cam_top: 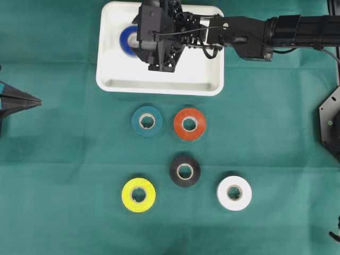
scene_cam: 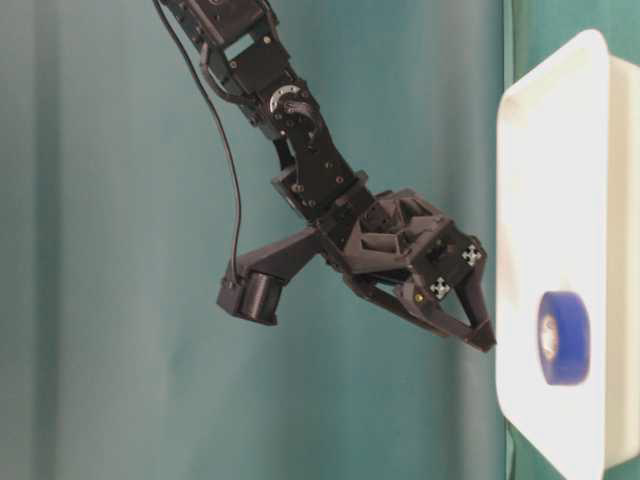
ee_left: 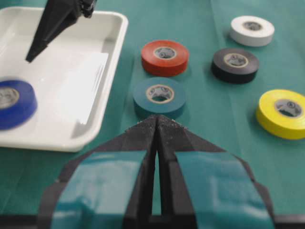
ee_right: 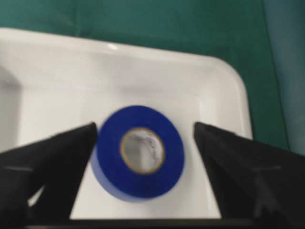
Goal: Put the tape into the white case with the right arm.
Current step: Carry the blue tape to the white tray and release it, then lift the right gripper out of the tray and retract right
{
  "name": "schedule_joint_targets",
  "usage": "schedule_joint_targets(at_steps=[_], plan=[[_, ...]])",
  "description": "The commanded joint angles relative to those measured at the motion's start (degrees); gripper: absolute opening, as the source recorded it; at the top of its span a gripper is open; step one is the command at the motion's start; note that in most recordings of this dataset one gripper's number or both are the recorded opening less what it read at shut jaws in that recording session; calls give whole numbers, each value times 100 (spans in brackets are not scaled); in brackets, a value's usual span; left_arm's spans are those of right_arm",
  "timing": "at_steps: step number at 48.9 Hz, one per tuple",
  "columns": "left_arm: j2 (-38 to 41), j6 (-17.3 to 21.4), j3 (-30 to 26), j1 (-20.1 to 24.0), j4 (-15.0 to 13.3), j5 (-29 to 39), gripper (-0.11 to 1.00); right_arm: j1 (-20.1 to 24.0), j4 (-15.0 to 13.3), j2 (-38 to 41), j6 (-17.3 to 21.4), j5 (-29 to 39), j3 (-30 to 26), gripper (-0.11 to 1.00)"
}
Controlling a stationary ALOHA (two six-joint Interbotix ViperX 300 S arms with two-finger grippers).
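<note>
The blue roll of tape lies flat on the floor of the large shallow white plastic case, toward its left end in the overhead view, free of any grip. The all-black right arm's gripper hangs just above it with its two pointed fingers spread wide, one on either side of the roll and touching neither. I'd judge the roll light and stiff, a smooth plastic ring that could slide on the glossy tray; pinching across its outer rim looks the surest hold. On the green cloth in front of the case sit five more rolls: teal, orange-red, black, yellow and white. The left gripper, marked with light-blue patches, rests well apart with its tips pressed together.
</note>
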Motion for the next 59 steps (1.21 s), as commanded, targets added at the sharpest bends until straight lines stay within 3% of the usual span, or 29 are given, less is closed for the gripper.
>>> schedule_joint_targets(at_steps=[1,3,7,20,32,48,59], plan=[[35,0,-70,26,0,-26,0,9,-9,-105,9,-97,-62,68],[35,0,-62,18,0,-26,0,9,-18,-114,9,-123,-62,75],[35,0,-62,26,0,-26,0,9,-9,-114,9,-141,-62,69],[35,-9,-62,18,0,-26,0,-35,-9,-422,9,229,404,70],[44,-9,-53,18,0,-26,0,-79,-9,-1547,18,176,1793,70],[-132,0,-53,44,0,0,0,-316,-9,-3270,9,-940,3894,68],[-202,0,-44,79,0,97,0,-325,0,-3841,9,-1380,4588,67]])
